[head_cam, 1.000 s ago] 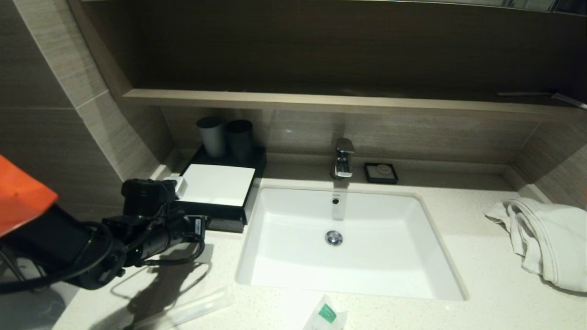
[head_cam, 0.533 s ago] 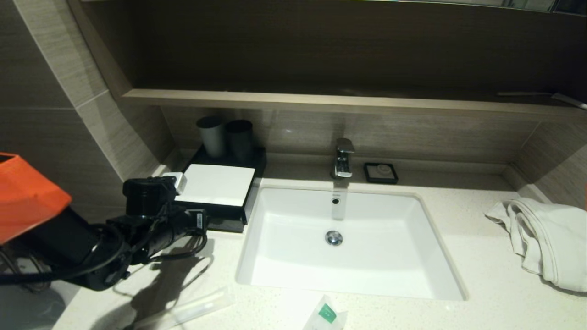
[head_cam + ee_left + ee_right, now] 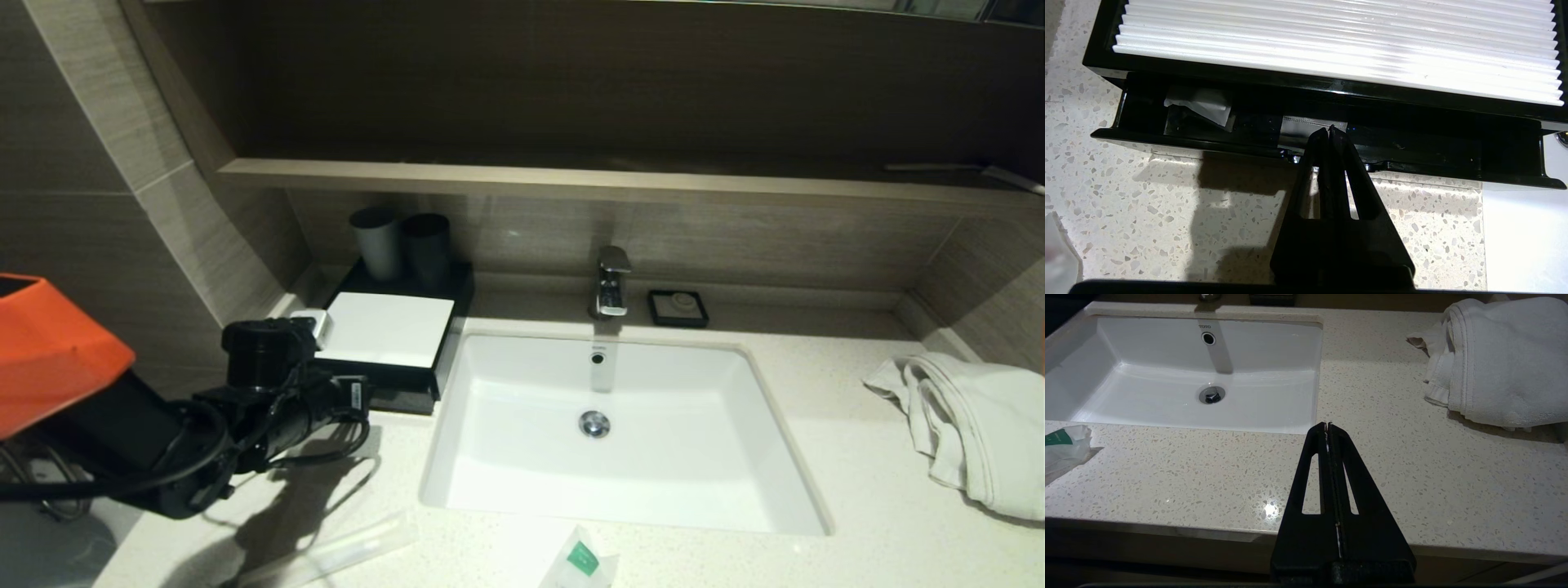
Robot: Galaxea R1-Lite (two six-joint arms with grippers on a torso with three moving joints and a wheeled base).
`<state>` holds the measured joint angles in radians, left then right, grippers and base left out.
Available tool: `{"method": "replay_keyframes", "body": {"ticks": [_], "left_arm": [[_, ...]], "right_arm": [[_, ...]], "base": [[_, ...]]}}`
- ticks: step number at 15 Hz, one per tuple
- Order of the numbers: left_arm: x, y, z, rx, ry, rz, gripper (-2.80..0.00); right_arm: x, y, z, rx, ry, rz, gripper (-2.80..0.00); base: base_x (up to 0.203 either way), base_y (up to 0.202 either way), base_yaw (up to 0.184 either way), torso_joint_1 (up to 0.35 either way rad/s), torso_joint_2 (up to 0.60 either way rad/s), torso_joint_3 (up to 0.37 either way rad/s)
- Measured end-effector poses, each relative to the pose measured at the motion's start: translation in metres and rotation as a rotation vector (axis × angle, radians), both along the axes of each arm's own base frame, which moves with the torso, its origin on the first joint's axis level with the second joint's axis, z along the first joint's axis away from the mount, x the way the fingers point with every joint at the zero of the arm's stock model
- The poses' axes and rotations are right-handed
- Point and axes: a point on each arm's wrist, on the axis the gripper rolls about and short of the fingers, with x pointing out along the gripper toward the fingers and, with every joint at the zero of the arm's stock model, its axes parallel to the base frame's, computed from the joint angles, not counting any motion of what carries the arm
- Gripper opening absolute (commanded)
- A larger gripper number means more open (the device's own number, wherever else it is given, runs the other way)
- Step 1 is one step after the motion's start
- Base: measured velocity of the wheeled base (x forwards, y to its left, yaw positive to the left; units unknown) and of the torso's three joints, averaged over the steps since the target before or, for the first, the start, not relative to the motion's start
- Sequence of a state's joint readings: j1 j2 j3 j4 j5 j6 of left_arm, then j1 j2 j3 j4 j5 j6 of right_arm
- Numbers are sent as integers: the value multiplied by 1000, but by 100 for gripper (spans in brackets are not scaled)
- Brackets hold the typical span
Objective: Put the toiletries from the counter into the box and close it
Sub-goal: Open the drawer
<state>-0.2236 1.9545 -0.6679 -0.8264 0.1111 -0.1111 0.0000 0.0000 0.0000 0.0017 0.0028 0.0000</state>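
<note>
The black box with a white top panel stands on the counter left of the sink. Its drawer is pulled out a little; inside lie two pale packets, one near an end and one in the middle. My left gripper is shut and empty, its tips over the drawer's front edge; it also shows in the head view. A long toothbrush pack and a sachet with a green mark lie on the counter's front edge. My right gripper is shut and empty above the counter right of the sink.
A white sink fills the middle, with a tap and a small black soap dish behind it. Two dark cups stand on the back of the box. A white towel lies at the right. A wooden shelf runs overhead.
My left arm has shifted slightly right and towards the box. The box, the packets on the counter and the right arm have not moved.
</note>
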Motion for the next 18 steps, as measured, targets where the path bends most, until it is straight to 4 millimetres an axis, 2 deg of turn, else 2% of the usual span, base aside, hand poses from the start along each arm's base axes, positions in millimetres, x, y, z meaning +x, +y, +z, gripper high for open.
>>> {"method": "replay_keyframes", "body": {"ticks": [18], "left_arm": [[11,-3,-3,-1,-6,-1,-280]], "right_arm": [[0,0,0,0,0,0,-280]], "base": [[0,0,0,0,0,0]]}}
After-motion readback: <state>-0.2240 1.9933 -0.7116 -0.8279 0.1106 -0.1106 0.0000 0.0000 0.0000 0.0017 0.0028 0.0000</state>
